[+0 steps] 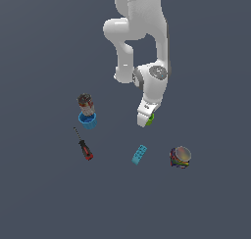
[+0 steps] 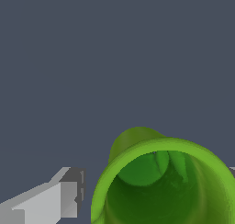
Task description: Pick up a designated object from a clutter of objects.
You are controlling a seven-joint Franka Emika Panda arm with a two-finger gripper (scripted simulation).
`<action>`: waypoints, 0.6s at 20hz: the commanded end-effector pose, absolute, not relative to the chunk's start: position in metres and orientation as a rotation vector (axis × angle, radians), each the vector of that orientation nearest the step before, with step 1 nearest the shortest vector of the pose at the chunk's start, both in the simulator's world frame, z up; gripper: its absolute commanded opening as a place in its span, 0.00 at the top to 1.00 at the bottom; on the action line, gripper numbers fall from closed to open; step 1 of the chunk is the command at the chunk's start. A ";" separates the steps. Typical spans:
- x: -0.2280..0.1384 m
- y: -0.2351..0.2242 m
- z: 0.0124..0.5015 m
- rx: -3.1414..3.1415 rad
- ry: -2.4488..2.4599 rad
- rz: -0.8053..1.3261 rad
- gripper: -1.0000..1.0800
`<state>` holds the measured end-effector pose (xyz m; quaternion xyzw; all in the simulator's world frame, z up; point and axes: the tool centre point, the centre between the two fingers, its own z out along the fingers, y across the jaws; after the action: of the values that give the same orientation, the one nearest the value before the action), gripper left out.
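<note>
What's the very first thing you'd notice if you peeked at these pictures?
The big white robot arm reaching down from the top of the exterior view, its hand right at a lime-green cup. In the wrist view that cup fills the lower right, open mouth toward the camera. A multicoloured bowl sits toward the exterior view's lower right.

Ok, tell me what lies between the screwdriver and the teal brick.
Nothing: in the exterior view the floor between the screwdriver and the teal brick is bare. The blue cup sits farther back, off that line.

Floor [image 1: 44, 199]: a plain dark grey-blue surface was seen throughout.
Other non-task things: a brownish can by the blue cup.
</note>
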<state>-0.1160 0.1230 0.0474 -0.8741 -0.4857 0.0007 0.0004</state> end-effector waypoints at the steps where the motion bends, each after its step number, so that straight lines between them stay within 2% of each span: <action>1: -0.115 0.123 0.043 -2.746 -1.526 0.001 0.04; 3: -0.115 0.123 0.042 -2.746 -1.526 0.001 0.04; 4: -0.115 0.123 0.042 -2.746 -1.526 0.001 1.00; 12: -0.115 0.123 0.042 -2.746 -1.526 0.001 1.00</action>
<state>-0.1145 0.1226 0.0433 -0.8743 -0.4855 -0.0007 -0.0003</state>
